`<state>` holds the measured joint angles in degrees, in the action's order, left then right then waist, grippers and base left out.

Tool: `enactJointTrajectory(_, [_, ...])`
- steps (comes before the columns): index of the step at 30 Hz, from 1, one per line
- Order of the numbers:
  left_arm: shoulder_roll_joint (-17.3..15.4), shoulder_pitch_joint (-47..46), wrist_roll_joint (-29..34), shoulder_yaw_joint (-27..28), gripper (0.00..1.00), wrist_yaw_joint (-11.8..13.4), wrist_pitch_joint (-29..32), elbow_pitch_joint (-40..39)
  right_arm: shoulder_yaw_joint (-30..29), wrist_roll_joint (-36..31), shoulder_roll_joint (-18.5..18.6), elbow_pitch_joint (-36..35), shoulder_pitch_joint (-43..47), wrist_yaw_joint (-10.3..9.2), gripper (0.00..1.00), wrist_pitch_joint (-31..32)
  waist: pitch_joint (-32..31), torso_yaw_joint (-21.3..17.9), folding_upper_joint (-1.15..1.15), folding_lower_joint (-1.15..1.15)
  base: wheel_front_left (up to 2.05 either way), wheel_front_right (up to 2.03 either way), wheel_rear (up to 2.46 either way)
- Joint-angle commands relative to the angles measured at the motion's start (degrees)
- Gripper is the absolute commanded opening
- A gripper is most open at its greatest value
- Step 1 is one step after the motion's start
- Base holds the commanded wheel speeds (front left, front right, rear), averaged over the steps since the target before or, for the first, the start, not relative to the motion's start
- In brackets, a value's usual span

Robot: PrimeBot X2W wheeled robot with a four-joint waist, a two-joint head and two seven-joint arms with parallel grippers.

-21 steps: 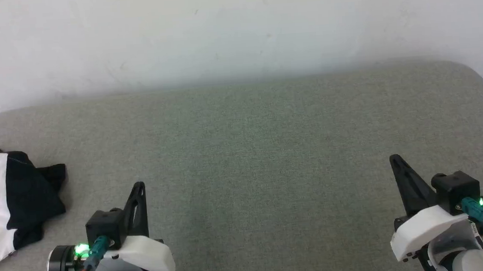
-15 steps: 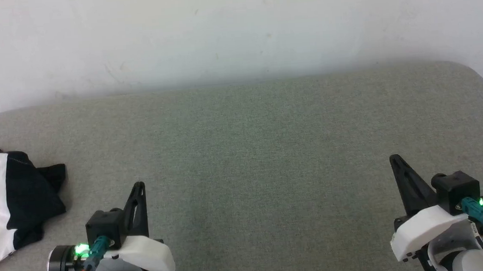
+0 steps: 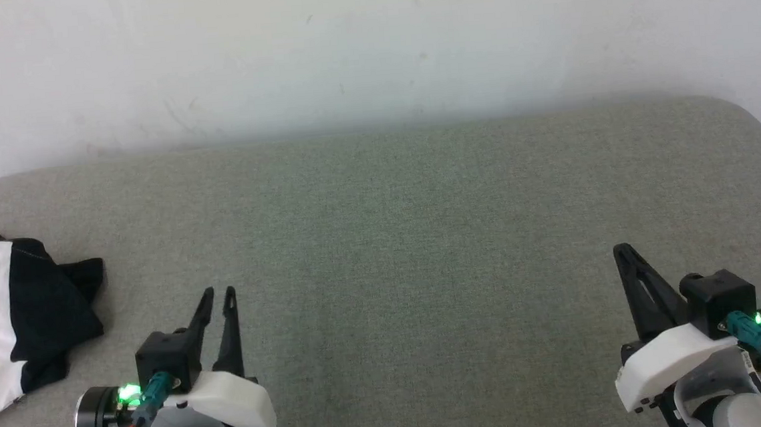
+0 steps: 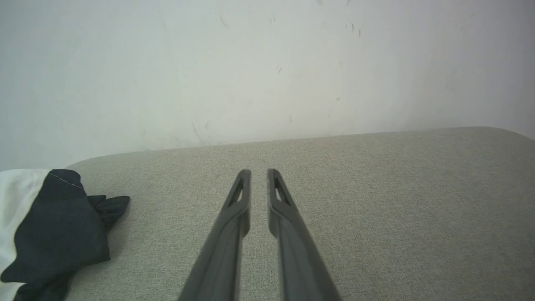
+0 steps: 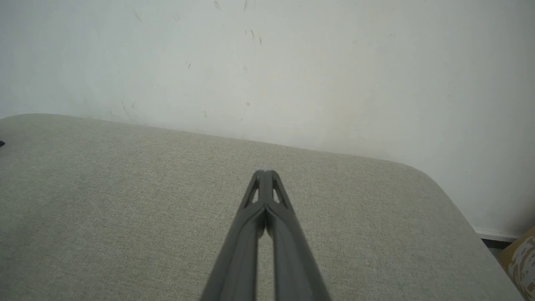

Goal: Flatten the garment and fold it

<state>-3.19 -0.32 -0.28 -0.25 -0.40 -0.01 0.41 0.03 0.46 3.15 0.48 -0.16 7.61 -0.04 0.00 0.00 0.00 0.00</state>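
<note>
The garment (image 3: pixel 7 327) lies crumpled at the far left of the grey cushioned surface (image 3: pixel 409 238), white body and black sleeve showing, partly cut off by the frame edge. In the left wrist view the garment (image 4: pixel 54 234) sits at the lower left, apart from the fingers. My left gripper (image 3: pixel 219 295) hovers at the lower left, to the right of the garment, its fingers slightly parted with nothing between them; in its own view the left gripper (image 4: pixel 259 172) shows a narrow gap. My right gripper (image 3: pixel 621 251) is at the lower right, shut and empty, its tips pressed together in its own view (image 5: pixel 264 172).
A pale wall (image 3: pixel 369 47) runs behind the grey surface. The surface has rounded back corners. A cardboard box corner (image 5: pixel 520 255) shows beyond the right edge, on the floor.
The left gripper's fingers have parted a little from shut. The garment and the right arm have not moved.
</note>
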Motion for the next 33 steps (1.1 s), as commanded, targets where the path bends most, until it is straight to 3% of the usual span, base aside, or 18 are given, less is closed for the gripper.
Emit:
enactJointTrajectory(1, [0.0,-0.01,-0.02,-0.03,1.0,0.02,-0.03,0.01,0.0,0.02,0.0,0.02,-0.01,0.0,1.0,-0.02,0.0,0.0,0.0,0.0,0.0,0.0,0.0])
enactJointTrajectory(16, [0.02,-0.55,-1.38,-1.02,1.0,1.45,-1.69,1.32,-0.12,0.53,-0.03,0.65,-0.37,-0.01,1.0,-0.91,-0.04,1.4,0.0,0.0,0.0,0.0,0.0])
enactJointTrajectory(33, [-0.58,-0.48,-2.73,-1.63,1.0,3.28,-3.62,1.98,0.46,0.75,-0.07,1.71,-0.67,-0.03,1.0,-2.22,-0.44,7.07,0.0,0.0,0.0,0.0,0.0])
